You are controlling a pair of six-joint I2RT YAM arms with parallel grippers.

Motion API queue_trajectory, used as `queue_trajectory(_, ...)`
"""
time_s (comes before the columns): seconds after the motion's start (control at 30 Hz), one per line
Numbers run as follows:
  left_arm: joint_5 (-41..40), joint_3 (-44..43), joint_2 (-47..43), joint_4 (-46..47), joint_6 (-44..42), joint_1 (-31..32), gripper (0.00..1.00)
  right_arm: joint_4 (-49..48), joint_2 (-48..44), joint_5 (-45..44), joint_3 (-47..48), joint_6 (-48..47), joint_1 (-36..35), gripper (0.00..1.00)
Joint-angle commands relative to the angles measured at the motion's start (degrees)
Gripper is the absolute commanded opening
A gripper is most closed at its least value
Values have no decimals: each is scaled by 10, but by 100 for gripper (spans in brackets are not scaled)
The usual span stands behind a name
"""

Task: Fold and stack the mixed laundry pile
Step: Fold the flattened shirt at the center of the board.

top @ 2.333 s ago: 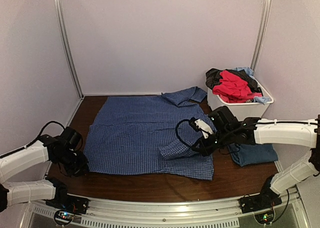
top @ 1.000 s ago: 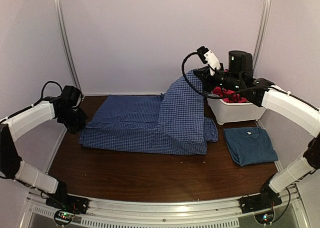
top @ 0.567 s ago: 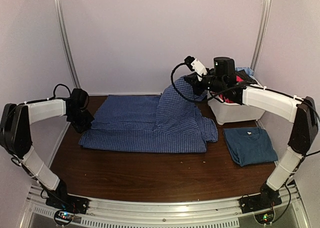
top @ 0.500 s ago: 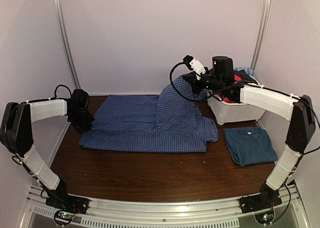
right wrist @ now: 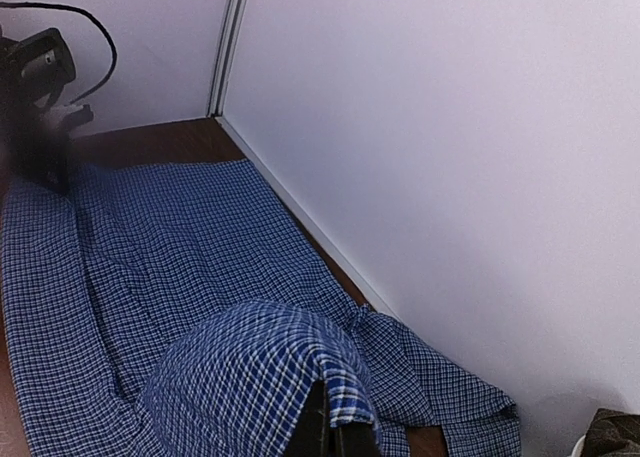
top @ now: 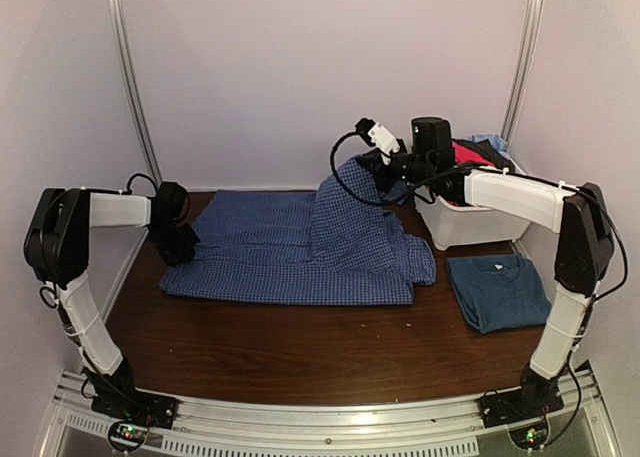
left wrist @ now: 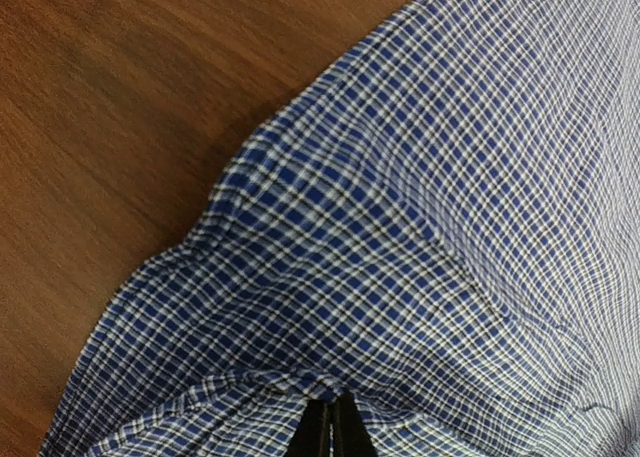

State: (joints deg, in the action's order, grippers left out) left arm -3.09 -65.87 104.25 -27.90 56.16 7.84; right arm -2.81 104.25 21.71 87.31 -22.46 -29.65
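The blue-and-white check shirt (top: pixel 290 247) lies spread on the brown table, its right part lifted in a peak toward the back. My right gripper (top: pixel 372 167) is shut on that raised fold (right wrist: pixel 300 362), holding it above the shirt near the back wall. My left gripper (top: pixel 178 245) is shut on the shirt's left edge (left wrist: pixel 330 397), low at the table. A folded dark-blue T-shirt (top: pixel 500 290) lies at the right. Red, black and light-blue clothes (top: pixel 470 155) sit heaped in the white bin (top: pixel 470 222).
The white bin stands at the back right, close under my right arm. The enclosure's back wall (right wrist: pixel 450 157) is close behind the lifted fold. Bare brown table (top: pixel 300 347) runs along the front, and shows beside the shirt edge in the left wrist view (left wrist: pixel 110 127).
My right gripper lifted the shirt's right part off the table and carried it back and left. My left gripper shut on the shirt's front left corner and carried it toward the back.
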Motion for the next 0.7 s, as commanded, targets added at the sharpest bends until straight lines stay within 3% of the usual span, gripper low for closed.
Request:
queue_trajectory(0.0,0,-25,11,11,-10,-5,3,-13,-33,-2,-31,7,-1,0)
queue_trajectory(0.1,8,-26,15,13,-14,-5,6,3,-45,-5,-36,9,-2,0)
queue_trajectory(0.23,14,-28,16,16,-22,-5,18,3,-72,-6,-52,22,-5,0)
queue_trajectory(0.53,21,-60,-21,-4,-66,-9,66,100,3,3,56,128,-40,0)
queue_trajectory(0.67,40,-55,-62,-12,-75,-28,76,136,78,-9,109,150,-91,0)
